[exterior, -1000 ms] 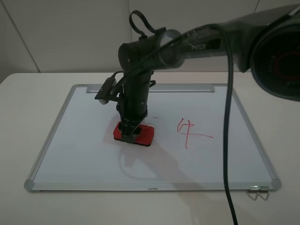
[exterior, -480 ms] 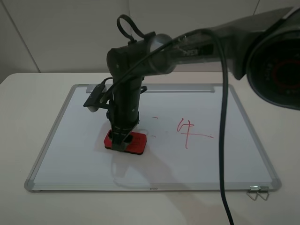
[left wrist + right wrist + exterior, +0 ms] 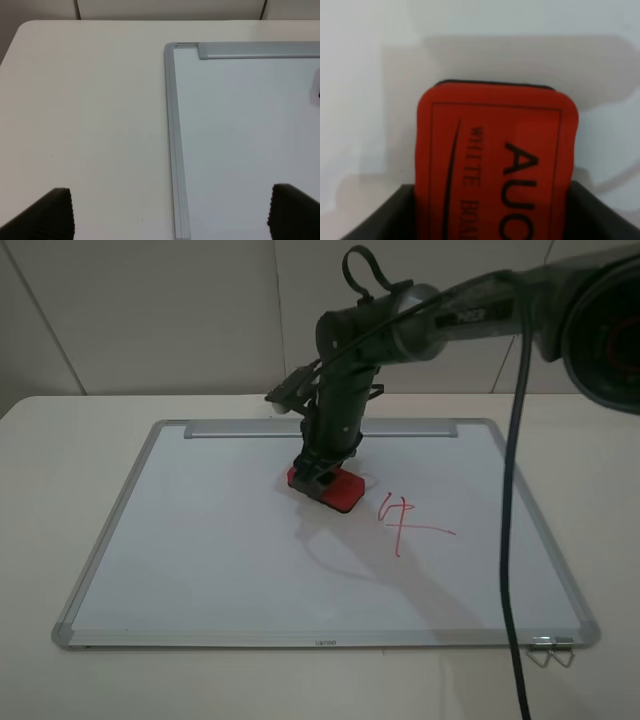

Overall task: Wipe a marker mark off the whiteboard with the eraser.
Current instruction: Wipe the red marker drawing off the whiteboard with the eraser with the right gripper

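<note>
The whiteboard [image 3: 200, 540] lies flat on the table, its tray strip along the far edge. My right gripper [image 3: 318, 472] is shut on the red eraser [image 3: 327, 490] and presses it on the board just left of the middle. In the right wrist view the eraser [image 3: 495, 160] with its dark lettering fills the space between the dark fingers [image 3: 385, 215]. The small stacked-stroke marker mark is not visible; only the red mark with the long tail [image 3: 402, 520] shows, right of the eraser. My left gripper [image 3: 172, 215] hangs open clear of the board.
A black cable [image 3: 512, 540] hangs down in front of the board's right side. A metal clip [image 3: 550, 648] sits at the near right corner. Bare white table [image 3: 85, 110] lies left of the board.
My right arm has swept the eraser from the board's left-middle up and to the right, toward the tray edge. A faint red dash seen earlier near the middle no longer shows.
</note>
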`<action>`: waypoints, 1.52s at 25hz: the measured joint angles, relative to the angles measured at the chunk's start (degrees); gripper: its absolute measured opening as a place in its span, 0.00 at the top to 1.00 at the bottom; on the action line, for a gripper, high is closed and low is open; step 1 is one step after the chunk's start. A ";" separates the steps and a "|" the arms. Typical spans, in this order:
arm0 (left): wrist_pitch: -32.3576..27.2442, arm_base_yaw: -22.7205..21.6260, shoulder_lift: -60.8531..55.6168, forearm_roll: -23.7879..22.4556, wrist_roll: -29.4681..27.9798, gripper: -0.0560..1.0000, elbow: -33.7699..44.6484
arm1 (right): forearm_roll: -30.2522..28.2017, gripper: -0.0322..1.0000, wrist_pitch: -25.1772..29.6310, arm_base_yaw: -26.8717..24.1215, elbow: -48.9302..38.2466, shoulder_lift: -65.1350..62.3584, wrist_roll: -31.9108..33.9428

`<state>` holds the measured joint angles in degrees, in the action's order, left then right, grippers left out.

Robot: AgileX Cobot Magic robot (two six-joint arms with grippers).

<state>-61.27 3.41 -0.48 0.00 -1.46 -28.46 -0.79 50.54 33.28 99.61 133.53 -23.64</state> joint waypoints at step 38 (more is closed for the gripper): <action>0.00 0.00 0.00 0.00 0.00 0.21 0.00 | 4.53 0.49 3.29 12.03 -2.80 -0.71 5.11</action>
<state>-61.27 3.41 -0.48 0.00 -1.46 -28.46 3.74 53.83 45.31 96.81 132.82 -18.53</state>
